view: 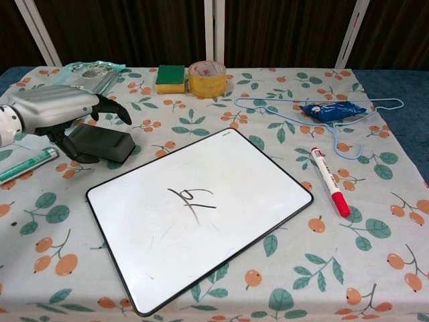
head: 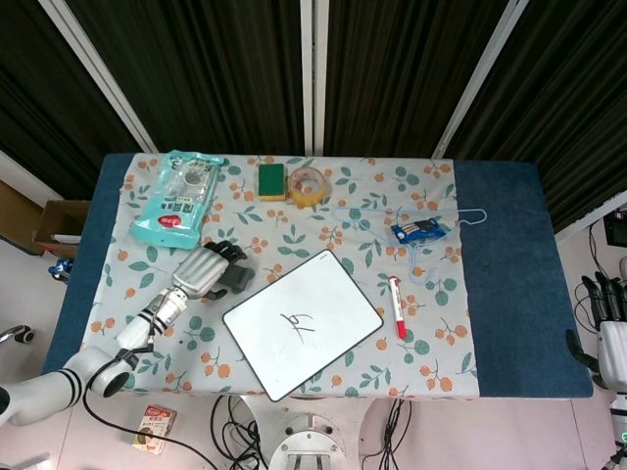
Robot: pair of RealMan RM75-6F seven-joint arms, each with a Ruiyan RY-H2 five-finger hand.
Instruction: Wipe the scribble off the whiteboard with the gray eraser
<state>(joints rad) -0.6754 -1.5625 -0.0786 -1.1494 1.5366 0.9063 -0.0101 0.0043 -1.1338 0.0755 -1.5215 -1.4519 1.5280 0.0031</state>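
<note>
The whiteboard (head: 333, 338) (view: 234, 221) lies tilted in the middle of the table, with a small black scribble (head: 294, 321) (view: 191, 199) near its centre. The dark gray eraser (head: 238, 278) (view: 104, 142) rests on the cloth just off the board's upper left corner. My left hand (head: 204, 270) (view: 57, 109) arches over the eraser's left end, fingers spread above it and the thumb beside its near edge, without gripping it. My right hand (head: 607, 311) hangs off the table's right side, fingers straight, holding nothing; the chest view does not show it.
A red marker (head: 397, 306) (view: 330, 181) lies right of the board. At the back are a sponge (head: 271, 180) (view: 170, 78), a tape roll (head: 307, 185) (view: 206, 78), a blue hanger (view: 348, 127) with a blue packet (view: 332, 111), and a teal pouch (head: 178, 196). A green pen (view: 27, 166) lies near the left hand.
</note>
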